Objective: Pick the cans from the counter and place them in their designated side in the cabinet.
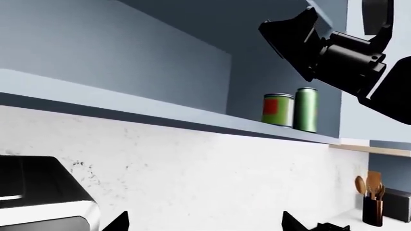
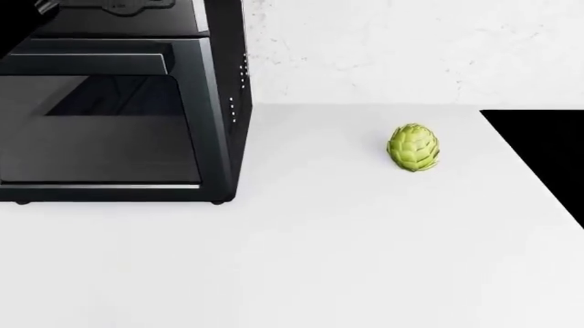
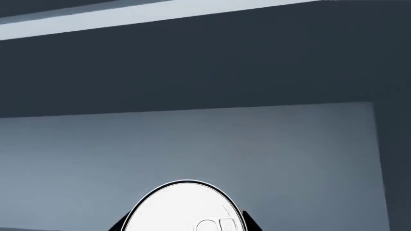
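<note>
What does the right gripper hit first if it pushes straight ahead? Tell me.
Likely the cabinet's back wall. In the right wrist view the right gripper holds a silver-topped can facing into the cabinet, with nothing visible between the can and that wall. Depth is hard to judge.

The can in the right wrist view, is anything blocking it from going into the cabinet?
Nothing visible blocks it. Ahead of the can the cabinet is open, and only its back wall shows. The left wrist view shows a red-labelled can and a green can standing together at one end of the cabinet.
</note>
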